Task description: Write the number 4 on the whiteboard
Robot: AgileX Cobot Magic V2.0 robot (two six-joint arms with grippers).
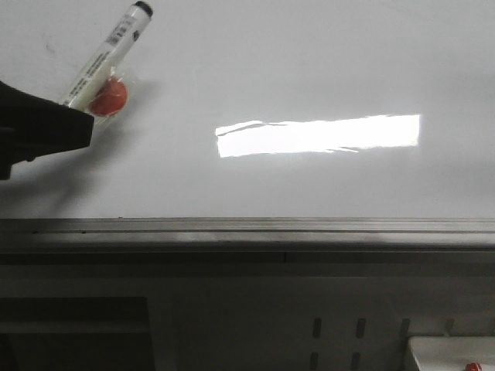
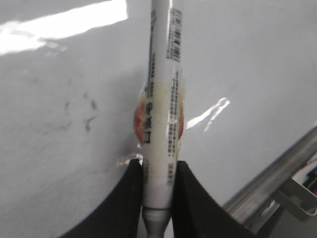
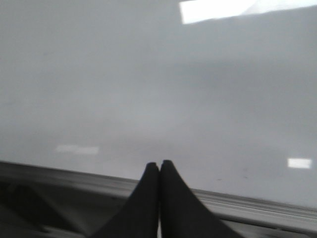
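marker (image 2: 162, 124) label — barcode, fine print, none legible

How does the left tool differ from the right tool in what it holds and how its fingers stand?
The left tool is shut on a white marker, its fingers parted by the barrel; the right tool holds nothing, its fingers pressed together. The left tool sits over the whiteboard; the right tool sits near its grey edge rail. Both have dark fingers.

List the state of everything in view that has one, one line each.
whiteboard: no number 4 drawn yet, only faint grey smudges.
marker: held in the left pincer, black tip pointing away over the board, red piece taped to its barrel.
left pincer: shut on the marker.
right pincer: shut, holding nothing.
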